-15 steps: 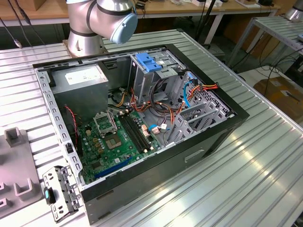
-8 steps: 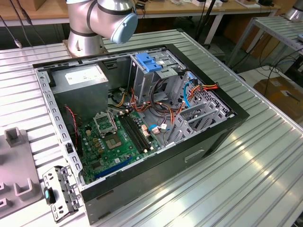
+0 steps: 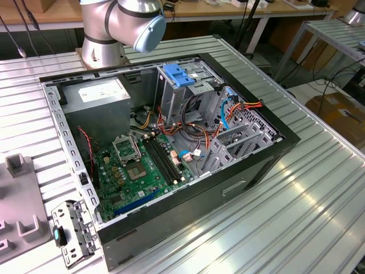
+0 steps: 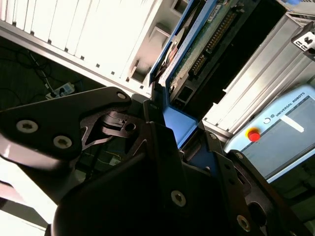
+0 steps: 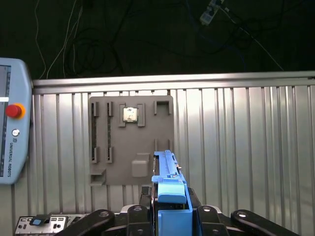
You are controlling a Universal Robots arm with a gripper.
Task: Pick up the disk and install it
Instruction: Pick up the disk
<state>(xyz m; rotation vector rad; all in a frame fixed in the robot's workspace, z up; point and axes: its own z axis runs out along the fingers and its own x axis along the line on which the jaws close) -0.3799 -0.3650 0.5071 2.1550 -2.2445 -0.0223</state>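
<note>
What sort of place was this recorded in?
Most likely a robotics lab or workshop set up for computer assembly: an open desktop computer case lies on a ribbed metal table, the robot arm stands beside it, and a teach pendant lies close by. The tool grips the disk.

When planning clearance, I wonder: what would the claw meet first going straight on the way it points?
Probably the grey fixture plate on the ribbed table: the claw, shut on the disk, points toward it in the first wrist view. Depth is unclear.
</note>
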